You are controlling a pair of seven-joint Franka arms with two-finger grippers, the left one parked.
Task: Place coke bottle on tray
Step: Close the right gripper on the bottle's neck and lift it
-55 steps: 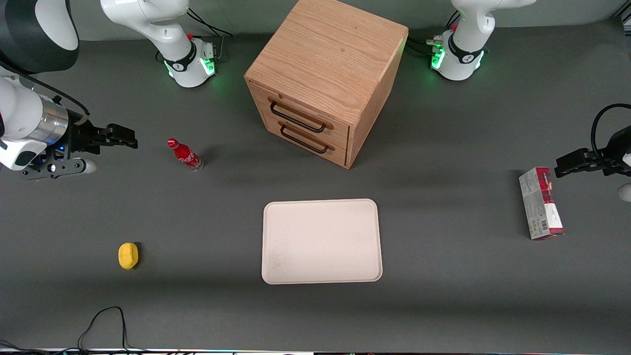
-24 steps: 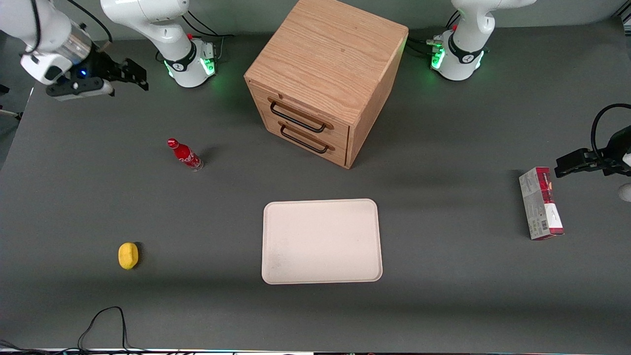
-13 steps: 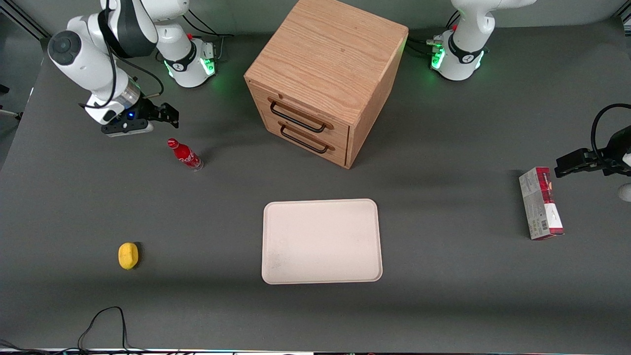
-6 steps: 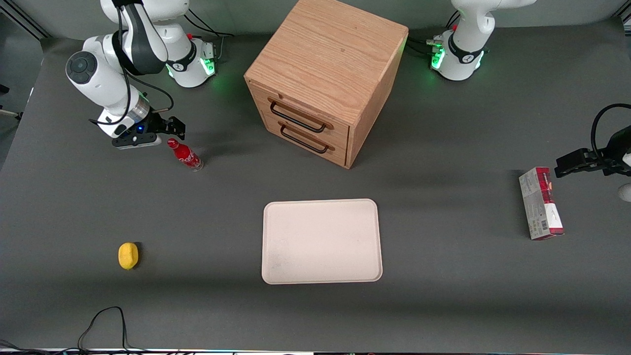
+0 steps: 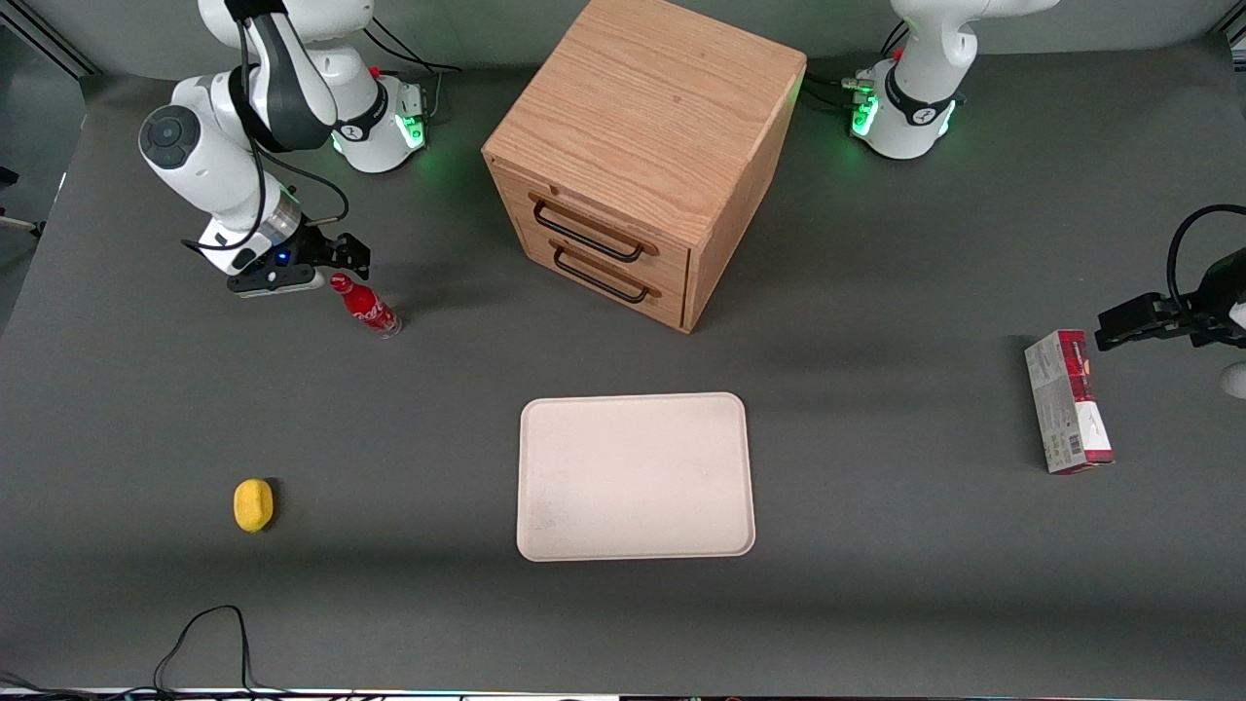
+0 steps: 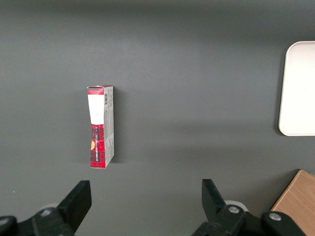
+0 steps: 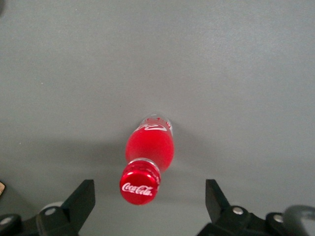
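Front view, nearest the camera: you had the yellow fruit (image 5: 253, 505) lying toward the working arm's end of the table, clear of any likely carry path.
Tray (image 5: 636, 476): it lay flat near the table's middle, in front of the wooden cabinet (image 5: 644, 156) and nearer the camera; you had nothing on it, so the placing was not yet done.
Carton (image 5: 1068, 401): it lay toward the parked arm's end, well apart from the tray.
Coke bottle (image 5: 365, 306): it stood upright on the grey table (image 5: 876, 604), well apart from the tray and farther from the camera than it.
Gripper (image 5: 344, 257): you held it just above the cap, a little farther from the camera, fingers spread with nothing between them; this reads as alignment for a top-down grasp.
Right wrist view, fingers (image 7: 80, 202): one showed on each side of the bottle (image 7: 147, 157), the gap wider than the cap.
Bottle's look: slim red body, red cap bearing white script, clear base; being tall and narrow, it probably tips easily.
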